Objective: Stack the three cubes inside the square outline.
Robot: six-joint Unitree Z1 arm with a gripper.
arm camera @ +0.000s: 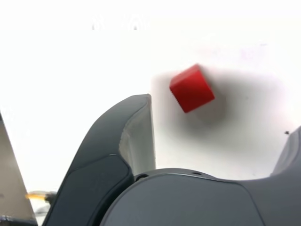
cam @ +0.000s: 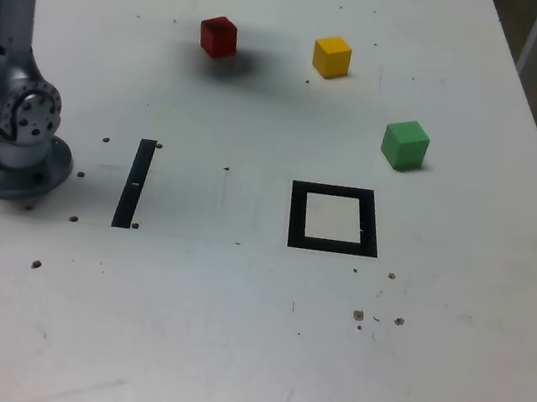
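Strip [cam: 134, 184] lies left of the square [cam: 297, 215] in the exterior view. I've got my gripper [arm camera: 225, 112] beyond the square's left, spread wide and empty. Red cube [cam: 218, 38] sits far behind-left of the square, yellow cube [cam: 332, 58] behind it, green cube [cam: 405, 146] just behind-right.

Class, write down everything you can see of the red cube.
The red cube is small and plain, with flat, solid-coloured faces and no markings. It sits alone on the pale table, outside the square outline, casting a soft shadow. The open gripper is not touching it. Its material is unclear.
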